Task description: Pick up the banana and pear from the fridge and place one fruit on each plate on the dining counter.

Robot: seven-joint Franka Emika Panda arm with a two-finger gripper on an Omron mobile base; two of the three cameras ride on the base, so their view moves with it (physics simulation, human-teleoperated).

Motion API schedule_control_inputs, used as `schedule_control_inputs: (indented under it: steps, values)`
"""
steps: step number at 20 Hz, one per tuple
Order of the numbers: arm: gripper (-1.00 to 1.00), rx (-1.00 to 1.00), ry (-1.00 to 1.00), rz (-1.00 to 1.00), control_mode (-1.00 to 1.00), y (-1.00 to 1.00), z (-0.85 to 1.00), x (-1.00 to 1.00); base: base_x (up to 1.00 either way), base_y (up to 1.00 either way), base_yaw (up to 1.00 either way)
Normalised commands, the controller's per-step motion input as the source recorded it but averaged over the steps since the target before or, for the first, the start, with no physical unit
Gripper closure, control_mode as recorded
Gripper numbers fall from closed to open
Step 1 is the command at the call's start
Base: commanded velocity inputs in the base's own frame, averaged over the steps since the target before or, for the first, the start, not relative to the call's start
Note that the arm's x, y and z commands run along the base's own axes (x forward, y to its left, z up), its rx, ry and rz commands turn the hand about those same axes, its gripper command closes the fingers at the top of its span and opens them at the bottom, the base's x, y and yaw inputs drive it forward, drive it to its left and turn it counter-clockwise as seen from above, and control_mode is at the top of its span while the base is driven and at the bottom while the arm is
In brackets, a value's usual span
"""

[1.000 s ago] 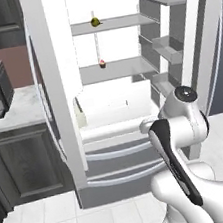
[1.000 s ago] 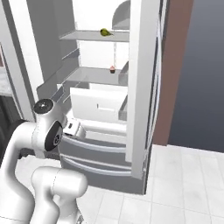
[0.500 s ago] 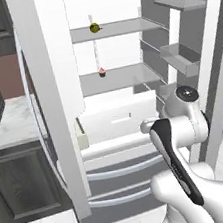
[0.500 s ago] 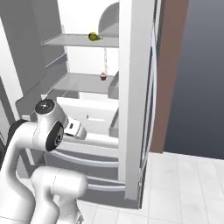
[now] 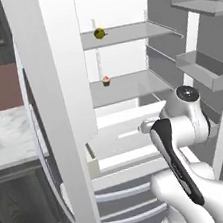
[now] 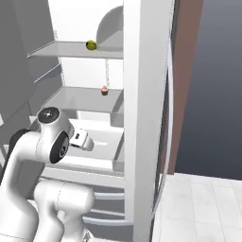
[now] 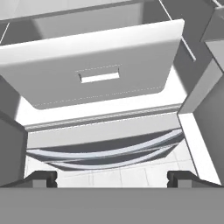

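The fridge [image 5: 55, 91] stands open before me, its right door edge [image 6: 142, 118] close in the right base view. A small yellow-green pear [image 5: 99, 33] [image 6: 91, 45] rests on the top shelf, well above my arm. The banana, the plates and the dining counter are out of view. My gripper [image 7: 113, 179] is open with nothing between its fingertips [image 7: 41, 177]. It looks down on a white inner drawer [image 7: 96, 65] and the curved bottom drawers [image 7: 105, 153]. My arm's wrist [image 5: 187, 97] is level with that drawer.
A tiny red cupcake [image 5: 106, 81] [image 6: 104, 90] sits on the middle shelf. Door bins [image 5: 203, 69] jut out at the right. A marble worktop [image 5: 6, 139] over dark cabinets [image 5: 20, 198] lies left of the fridge. White tiled floor [image 6: 198, 208] spreads to the right.
The whole picture has shifted and grown: the base has driven closer to the fridge. The arm holds the same pose and the gripper stays open.
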Motion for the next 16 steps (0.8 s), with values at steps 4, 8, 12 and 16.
schedule_control_inputs:
  steps: [4, 8, 12, 16]
  values:
    - [-1.00, 0.00, 0.00, 0.00, 1.00, 0.00, 0.00, 0.00, 0.46, 0.28, 0.00]
    - [-1.00, 0.00, 0.00, 0.00, 1.00, 0.00, 0.00, 0.00, 0.36, 0.28, 0.00]
    - [-1.00, 0.00, 0.00, 0.00, 1.00, 0.00, 0.00, 0.00, 0.26, 0.35, 0.00]
    - [-1.00, 0.00, 0.00, 0.00, 1.00, 0.00, 0.00, 0.00, 0.36, 0.29, 0.00]
